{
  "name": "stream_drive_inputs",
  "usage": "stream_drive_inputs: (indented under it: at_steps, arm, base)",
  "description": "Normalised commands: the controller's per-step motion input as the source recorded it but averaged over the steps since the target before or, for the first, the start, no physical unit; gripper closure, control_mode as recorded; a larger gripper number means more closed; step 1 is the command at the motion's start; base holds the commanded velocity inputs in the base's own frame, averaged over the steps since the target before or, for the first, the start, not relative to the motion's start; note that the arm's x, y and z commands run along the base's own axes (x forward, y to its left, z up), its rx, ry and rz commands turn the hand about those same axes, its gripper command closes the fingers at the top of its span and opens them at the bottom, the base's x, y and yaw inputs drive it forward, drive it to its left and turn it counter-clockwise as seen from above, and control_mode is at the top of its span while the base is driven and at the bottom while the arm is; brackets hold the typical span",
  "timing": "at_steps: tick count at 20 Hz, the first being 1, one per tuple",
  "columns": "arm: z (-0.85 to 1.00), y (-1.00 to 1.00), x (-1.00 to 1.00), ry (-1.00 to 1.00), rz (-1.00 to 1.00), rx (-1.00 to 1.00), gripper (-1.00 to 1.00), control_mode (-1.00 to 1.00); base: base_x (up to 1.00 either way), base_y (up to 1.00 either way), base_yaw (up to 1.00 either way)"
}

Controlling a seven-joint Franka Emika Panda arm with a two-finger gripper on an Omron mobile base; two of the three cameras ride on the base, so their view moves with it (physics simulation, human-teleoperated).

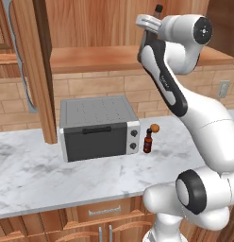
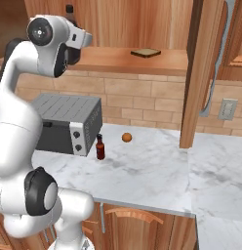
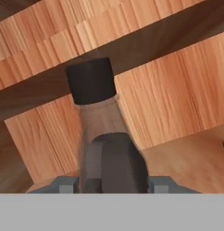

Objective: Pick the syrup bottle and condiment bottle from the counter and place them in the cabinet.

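We see the cabinet [image 1: 104, 59] with its wooden shelf above the counter [image 1: 53, 175], and our arm reaching up into it. On the counter sits the grey toaster oven [image 1: 97, 127]. The syrup bottle [image 3: 102, 122] is up at the cabinet, its cap [image 1: 158, 8] poking above the wrist; in the hand view its neck rises straight out of the gripper [image 3: 114, 173], whose jaws look closed on it. The condiment bottle [image 1: 147, 140] stands on the counter just beside the oven, near a small orange ball [image 2: 126, 137]
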Motion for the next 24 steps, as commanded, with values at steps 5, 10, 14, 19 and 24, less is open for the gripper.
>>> stream_drive_inputs:
  at_steps: [5,10,14,19,24]
  arm:
    - [-0.01,0.15,0.36,0.0,0.07,0.0,1.0,-1.0]
    - [-0.04,0.26,0.29,0.0,0.06,-0.05,1.0,-1.0]
    - [-0.16,0.26,0.13,-0.02,0.06,-0.11,1.0,-1.0]
    - [-0.08,0.09,0.02,-0.01,0.02,-0.07,1.0,-1.0]
    - [0.0,0.01,0.05,0.0,0.0,0.0,1.0,-1.0]
  base:
    - [0.0,0.0,0.0]
    - [0.0,0.0,0.0]
    - [0.0,0.0,0.0]
    - [0.0,0.0,0.0]
    - [0.0,0.0,0.0]
